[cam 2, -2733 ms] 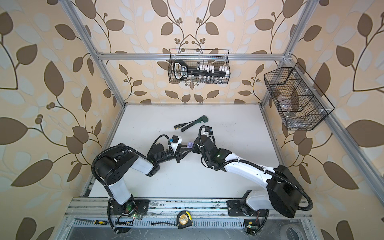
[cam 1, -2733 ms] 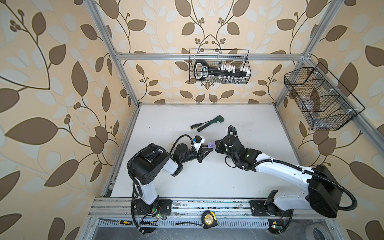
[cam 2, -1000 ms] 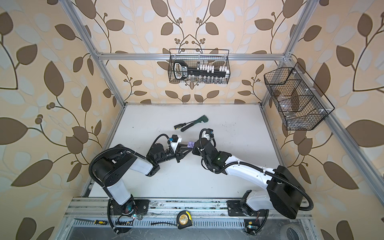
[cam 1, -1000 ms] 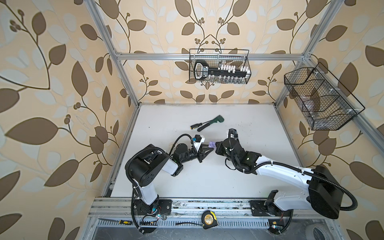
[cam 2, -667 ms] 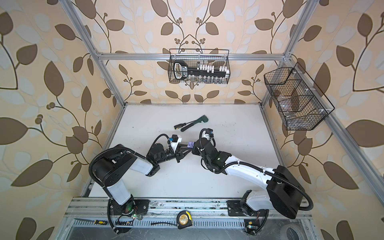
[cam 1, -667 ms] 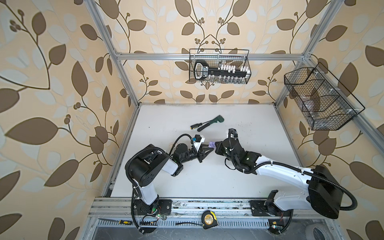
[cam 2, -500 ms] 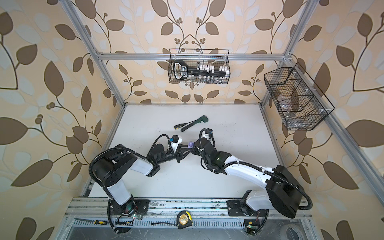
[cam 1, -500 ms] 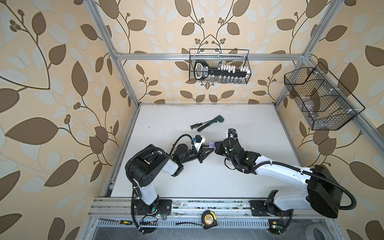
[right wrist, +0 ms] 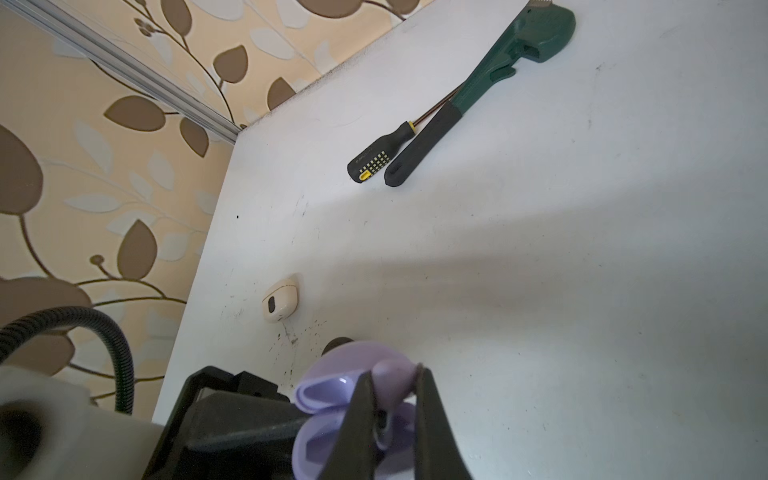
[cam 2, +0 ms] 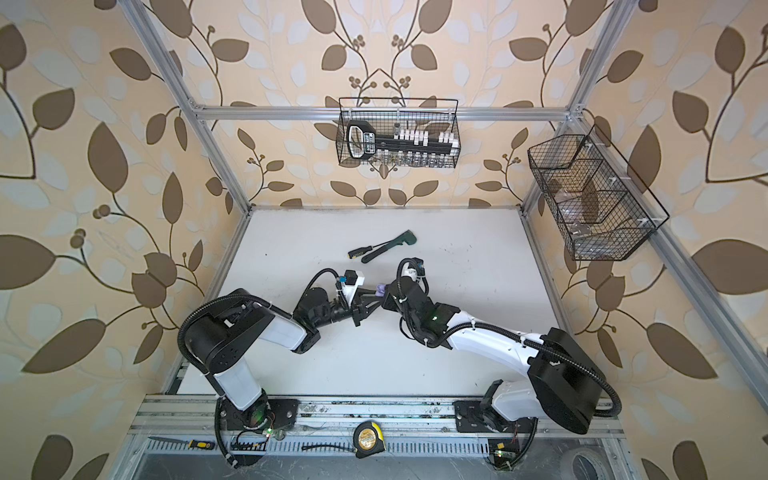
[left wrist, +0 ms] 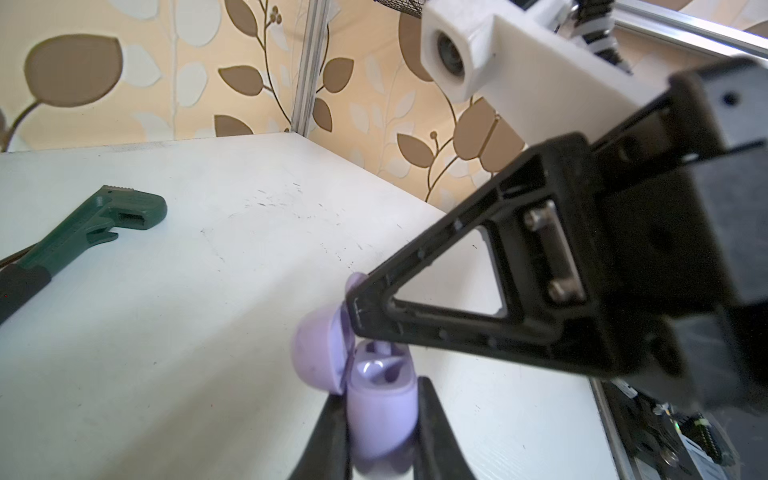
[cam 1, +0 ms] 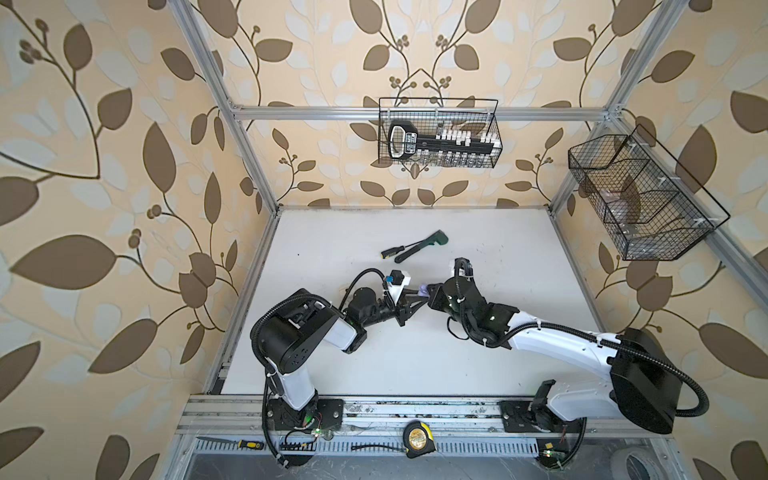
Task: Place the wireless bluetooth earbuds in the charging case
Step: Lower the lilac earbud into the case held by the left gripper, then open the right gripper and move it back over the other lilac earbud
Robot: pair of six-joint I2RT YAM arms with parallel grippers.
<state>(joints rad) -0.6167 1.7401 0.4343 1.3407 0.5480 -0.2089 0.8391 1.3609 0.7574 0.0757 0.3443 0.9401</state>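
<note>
My left gripper (left wrist: 380,411) is shut on the body of a lilac charging case (left wrist: 384,409), held above the table with its lid (left wrist: 318,353) swung open. My right gripper (right wrist: 394,380) is shut on a lilac earbud (right wrist: 395,384), right above the case's open mouth (right wrist: 320,440); the earbud's lower end dips into the opening. In both top views the two grippers meet at the table's middle, the left gripper (cam 1: 415,300) and the right gripper (cam 1: 430,292) on either side of the case (cam 1: 423,289), also seen as the case (cam 2: 379,289). No other earbuds show.
A shut cream case (right wrist: 281,302) lies on the white table near the left arm, and a small dark thing (right wrist: 338,344) peeks out behind the lilac lid. A green wrench (cam 1: 419,246) and a black-yellow screwdriver (cam 1: 392,252) lie further back. Wire baskets (cam 1: 438,133) hang on the walls.
The right gripper has crept a little to the left, closer onto the case. The left gripper has held still with the case.
</note>
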